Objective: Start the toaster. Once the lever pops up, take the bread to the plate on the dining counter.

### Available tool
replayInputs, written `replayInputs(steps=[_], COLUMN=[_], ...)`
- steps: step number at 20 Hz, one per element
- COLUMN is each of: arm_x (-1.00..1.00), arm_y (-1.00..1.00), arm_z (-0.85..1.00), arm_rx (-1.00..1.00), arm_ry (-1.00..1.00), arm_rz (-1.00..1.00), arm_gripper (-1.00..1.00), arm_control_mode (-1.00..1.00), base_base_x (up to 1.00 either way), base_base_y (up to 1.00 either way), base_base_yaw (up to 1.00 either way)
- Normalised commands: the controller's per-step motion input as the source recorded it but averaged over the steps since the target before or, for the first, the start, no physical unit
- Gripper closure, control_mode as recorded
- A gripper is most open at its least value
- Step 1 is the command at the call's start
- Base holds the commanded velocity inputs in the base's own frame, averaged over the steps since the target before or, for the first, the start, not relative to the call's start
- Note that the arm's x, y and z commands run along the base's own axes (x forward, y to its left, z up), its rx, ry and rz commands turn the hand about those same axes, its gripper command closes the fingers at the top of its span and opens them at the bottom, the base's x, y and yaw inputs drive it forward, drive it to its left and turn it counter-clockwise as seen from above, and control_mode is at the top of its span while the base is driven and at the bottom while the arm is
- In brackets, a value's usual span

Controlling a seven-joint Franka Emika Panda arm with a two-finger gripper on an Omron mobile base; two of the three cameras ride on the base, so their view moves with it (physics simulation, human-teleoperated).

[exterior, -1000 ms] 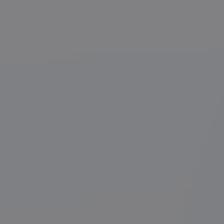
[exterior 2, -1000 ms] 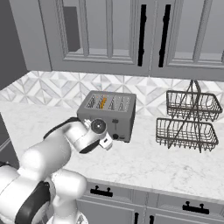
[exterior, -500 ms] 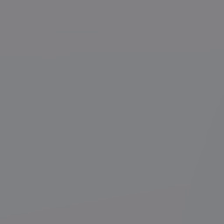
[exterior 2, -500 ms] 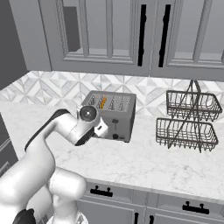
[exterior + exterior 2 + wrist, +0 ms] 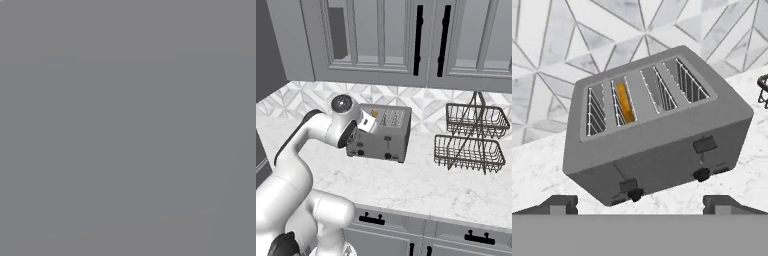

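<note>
A grey four-slot toaster (image 5: pixel 657 135) stands on the marble wall counter, seen too in the right base view (image 5: pixel 383 139). The bread (image 5: pixel 626 102) shows as an orange-tan slice edge sunk in the second slot from the left. On the toaster's front, the left lever (image 5: pixel 628 185) sits low and the right lever (image 5: pixel 704 145) sits higher, each with a black knob below it. My gripper (image 5: pixel 640 205) hangs open in front of the toaster, above the height of its top, touching nothing. The plate and the dining counter are out of view.
A two-tier dark wire basket rack (image 5: pixel 471 137) stands right of the toaster. Grey wall cabinets with black handles (image 5: pixel 418 40) hang above it. My white arm (image 5: pixel 311 140) arches over the counter's left part. Base cabinet drawers line the counter's front edge (image 5: pixel 406 212).
My hand has risen and drawn back from the toaster's left front. The jaws have stayed open and the toaster has not moved.
</note>
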Motion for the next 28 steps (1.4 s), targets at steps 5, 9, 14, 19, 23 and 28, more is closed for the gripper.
replayInputs(steps=[5,9,14,19,23,28], arm_x=[-0.06,-0.13,-0.17,-0.04,0.0,0.0], arm_y=[0.0,0.03,0.19,0.19,0.05,0.0], arm_z=[0.2,0.2,0.17,0.24,0.38,0.21], arm_rx=[-0.23,-0.09,-0.04,-0.01,0.0,0.0], arm_ry=[-0.03,-0.07,-0.04,-0.02,-0.01,0.0], arm_rz=[0.18,0.06,0.0,0.0,0.0,0.0], arm_gripper=[-1.0,-1.0,-1.0,-1.0,-1.0,-1.0], arm_control_mode=[-1.0,-1.0,-1.0,-1.0,-1.0,-1.0], base_base_x=[0.0,0.0,0.0,0.0,0.0,0.0], base_base_y=[0.0,0.0,0.0,0.0,0.0,0.0], base_base_yaw=[0.0,0.0,0.0,0.0,0.0,0.0])
